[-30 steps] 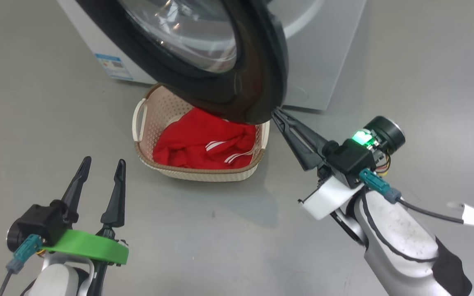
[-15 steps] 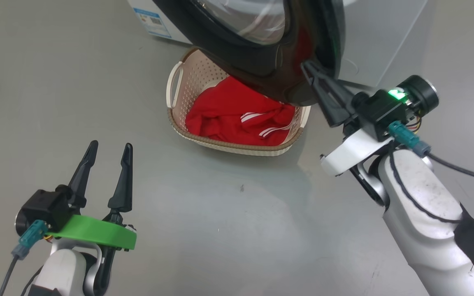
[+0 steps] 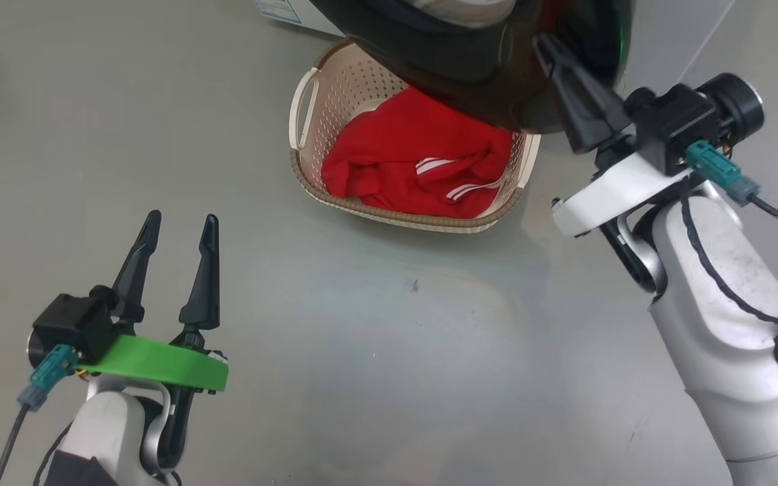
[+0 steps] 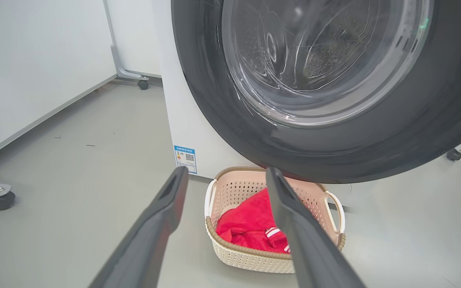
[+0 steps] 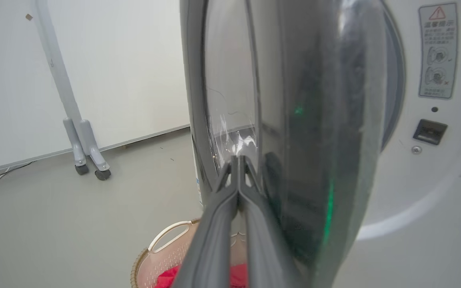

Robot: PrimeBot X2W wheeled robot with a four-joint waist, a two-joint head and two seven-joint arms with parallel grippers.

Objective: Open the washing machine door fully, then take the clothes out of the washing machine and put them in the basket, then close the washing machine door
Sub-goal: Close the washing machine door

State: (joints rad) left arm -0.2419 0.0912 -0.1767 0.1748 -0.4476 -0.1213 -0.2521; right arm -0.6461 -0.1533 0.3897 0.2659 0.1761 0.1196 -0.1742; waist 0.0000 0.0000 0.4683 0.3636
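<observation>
My right pincer (image 3: pixel 546 44), shut, sits at the rim of the washing machine door (image 3: pixel 470 67); my left pincer (image 3: pixel 182 221) stands wide, empty; clothes (image 3: pixel 396 155) lie in the basket (image 3: pixel 389 214).

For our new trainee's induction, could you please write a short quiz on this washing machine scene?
1. True or false: the clothes lie in the basket.
2. Which pincer is shut? A: left pincer. B: right pincer.
3. Which black-rimmed thing hangs above the basket?
Key: 1 true; 2 B; 3 the washing machine door.
</observation>
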